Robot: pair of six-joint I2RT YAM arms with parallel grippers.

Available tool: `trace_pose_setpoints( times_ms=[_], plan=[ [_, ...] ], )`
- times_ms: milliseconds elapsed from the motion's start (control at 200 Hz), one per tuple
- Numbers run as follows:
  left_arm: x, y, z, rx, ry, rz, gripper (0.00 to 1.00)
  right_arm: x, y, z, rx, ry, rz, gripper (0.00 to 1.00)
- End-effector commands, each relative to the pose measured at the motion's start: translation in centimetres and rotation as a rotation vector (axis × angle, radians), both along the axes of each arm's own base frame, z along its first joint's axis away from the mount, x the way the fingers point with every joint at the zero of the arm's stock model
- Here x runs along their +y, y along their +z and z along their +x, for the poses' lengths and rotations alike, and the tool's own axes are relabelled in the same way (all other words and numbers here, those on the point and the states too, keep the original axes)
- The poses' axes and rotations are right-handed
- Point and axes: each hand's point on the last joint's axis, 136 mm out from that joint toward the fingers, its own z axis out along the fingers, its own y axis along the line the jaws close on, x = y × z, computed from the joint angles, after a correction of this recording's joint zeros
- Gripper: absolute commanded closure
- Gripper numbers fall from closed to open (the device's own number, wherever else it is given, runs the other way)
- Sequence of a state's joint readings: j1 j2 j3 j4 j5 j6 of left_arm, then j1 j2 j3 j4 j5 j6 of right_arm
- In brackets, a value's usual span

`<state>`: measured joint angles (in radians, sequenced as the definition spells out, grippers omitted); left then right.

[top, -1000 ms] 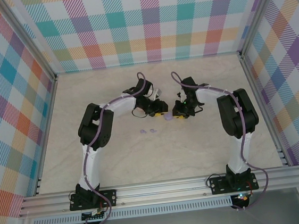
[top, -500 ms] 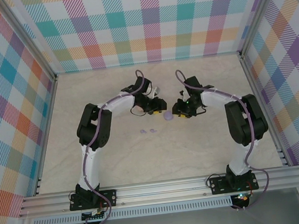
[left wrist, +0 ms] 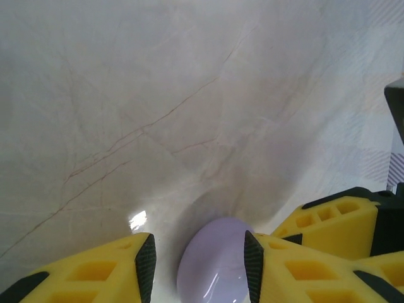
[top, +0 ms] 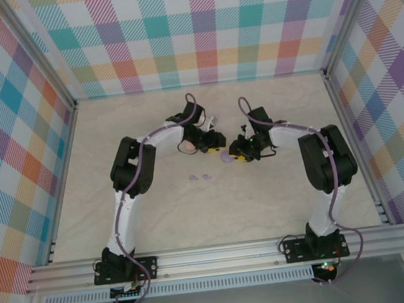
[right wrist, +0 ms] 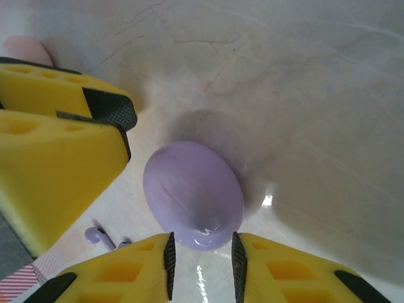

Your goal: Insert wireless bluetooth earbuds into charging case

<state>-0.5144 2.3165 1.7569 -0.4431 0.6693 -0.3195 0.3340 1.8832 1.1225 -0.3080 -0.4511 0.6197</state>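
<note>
The left jaws stand partly open beside the charging case (right wrist: 192, 192); the right jaws, narrowly parted, meet its rim, grip unclear.

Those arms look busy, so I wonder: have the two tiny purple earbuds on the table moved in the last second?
No. The earbuds lie in the same spot, equally far from the front rail.

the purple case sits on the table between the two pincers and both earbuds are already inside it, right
Not quite: the earbuds are not inside it. Both lie loose on the table, a little nearer the arm bases than the case, as the top view shows. The rest holds: the case sits on the table between the left pincer and the right pincer.
</note>
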Motion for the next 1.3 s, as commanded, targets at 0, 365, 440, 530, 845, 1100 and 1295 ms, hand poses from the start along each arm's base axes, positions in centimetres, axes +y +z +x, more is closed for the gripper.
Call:
trace_pose_setpoints(
  times_ms=[0,365,440,530,845,1100,1295],
  plan=[
    [-0.3,0.6,-0.1,0.002,-0.031,-0.032,0.57,0.2,-0.6,-0.1,0.025,-0.009,0.025,0.70],
    [-0.3,0.9,-1.8,0.033,-0.052,-0.062,0.58,-0.2,-1.4,-0.1,0.035,-0.006,-0.007,0.80],
    [-0.2,0.9,-2.1,0.036,-0.053,-0.063,0.58,-0.3,-1.6,-0.1,0.036,-0.006,-0.018,0.80],
    [-0.1,1.0,-2.3,0.036,-0.052,-0.062,0.58,-0.4,-1.7,-0.2,0.040,-0.002,-0.027,0.81],
    [-0.6,1.7,-3.5,0.061,-0.084,-0.103,0.59,-0.9,-2.2,-0.3,0.044,0.006,-0.065,0.82],
    [-1.0,2.3,-4.4,0.077,-0.107,-0.132,0.60,-0.9,-2.3,-0.3,0.041,0.016,-0.067,0.83],
    [-1.5,2.7,-4.5,0.081,-0.107,-0.155,0.63,-1.0,-2.3,-0.4,0.041,0.022,-0.072,0.83]
  ],
)
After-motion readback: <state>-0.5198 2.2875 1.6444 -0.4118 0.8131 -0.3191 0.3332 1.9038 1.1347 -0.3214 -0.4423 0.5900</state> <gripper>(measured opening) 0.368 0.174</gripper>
